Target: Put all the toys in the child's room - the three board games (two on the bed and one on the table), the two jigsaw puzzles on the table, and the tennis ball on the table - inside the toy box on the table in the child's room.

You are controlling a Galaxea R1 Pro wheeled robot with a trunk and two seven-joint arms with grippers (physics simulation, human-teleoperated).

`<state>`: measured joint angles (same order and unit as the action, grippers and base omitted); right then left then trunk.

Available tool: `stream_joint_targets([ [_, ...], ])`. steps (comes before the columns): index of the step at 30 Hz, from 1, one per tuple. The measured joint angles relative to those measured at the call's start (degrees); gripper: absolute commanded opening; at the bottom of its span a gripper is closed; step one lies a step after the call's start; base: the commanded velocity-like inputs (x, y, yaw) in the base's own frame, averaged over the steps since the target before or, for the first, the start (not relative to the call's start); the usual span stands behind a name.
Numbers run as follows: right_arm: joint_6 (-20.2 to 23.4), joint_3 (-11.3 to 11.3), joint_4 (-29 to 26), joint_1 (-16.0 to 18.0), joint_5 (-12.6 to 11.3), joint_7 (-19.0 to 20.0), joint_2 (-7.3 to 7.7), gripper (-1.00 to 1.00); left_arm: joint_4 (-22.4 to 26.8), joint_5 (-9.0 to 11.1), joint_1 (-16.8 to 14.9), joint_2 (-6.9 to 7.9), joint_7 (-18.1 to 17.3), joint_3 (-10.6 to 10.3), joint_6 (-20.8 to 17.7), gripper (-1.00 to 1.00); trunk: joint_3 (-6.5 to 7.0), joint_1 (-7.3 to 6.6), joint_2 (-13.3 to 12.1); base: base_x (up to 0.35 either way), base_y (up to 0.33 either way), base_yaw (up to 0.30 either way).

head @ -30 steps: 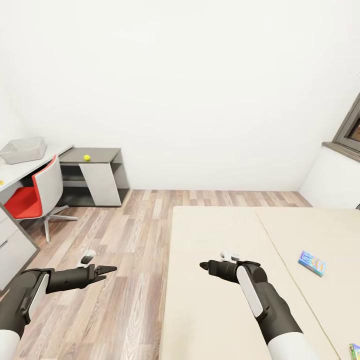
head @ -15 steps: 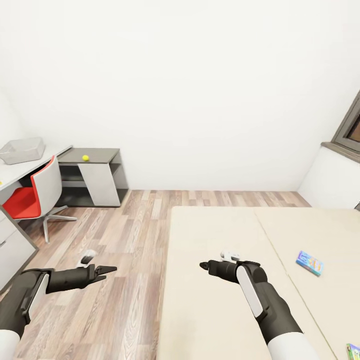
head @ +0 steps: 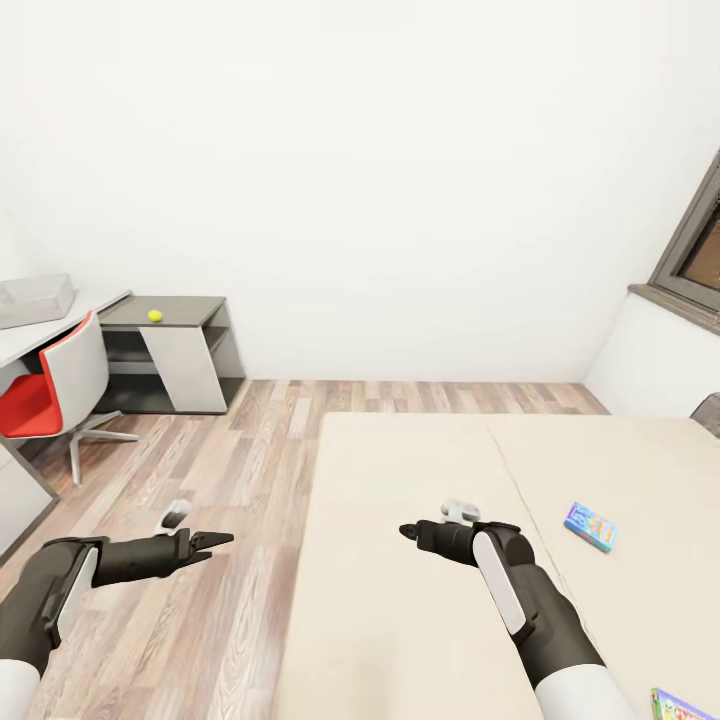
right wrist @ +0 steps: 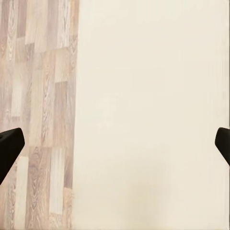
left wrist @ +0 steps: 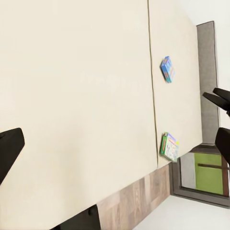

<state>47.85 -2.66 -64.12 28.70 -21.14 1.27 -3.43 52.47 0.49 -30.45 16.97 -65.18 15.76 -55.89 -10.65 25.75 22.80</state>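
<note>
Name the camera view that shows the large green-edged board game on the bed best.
The left wrist view: the large green-edged board game lies whole on the beige bed, near the mattress edge, cartoon cover visible. The head view catches just a corner of it at the frame's bottom edge. The right wrist view looks at bare mattress and wood floor.

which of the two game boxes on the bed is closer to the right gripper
The small blue game box lies closer to the right gripper; the larger green-edged game box sits farther off, at the head view's bottom corner, on the beige bed.

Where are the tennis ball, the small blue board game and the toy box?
tennis ball [head: 155, 316]: head view, middle of the ball.
small blue board game [head: 590, 526]: head view, centre of its cover.
toy box [head: 35, 301]: head view, its near sloping wall.
</note>
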Motion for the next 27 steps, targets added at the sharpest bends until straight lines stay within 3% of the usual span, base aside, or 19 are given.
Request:
stream_joint_targets([
  [27, -0.1, 0.0, 0.0, 0.0, 0.0, 0.0, -0.01, 1.0, 0.0, -0.1, 0.0, 0.0, -0.2, 0.0, 0.0, 1.0, 0.0, 0.0, 0.0, 0.0, -0.296, 0.0],
])
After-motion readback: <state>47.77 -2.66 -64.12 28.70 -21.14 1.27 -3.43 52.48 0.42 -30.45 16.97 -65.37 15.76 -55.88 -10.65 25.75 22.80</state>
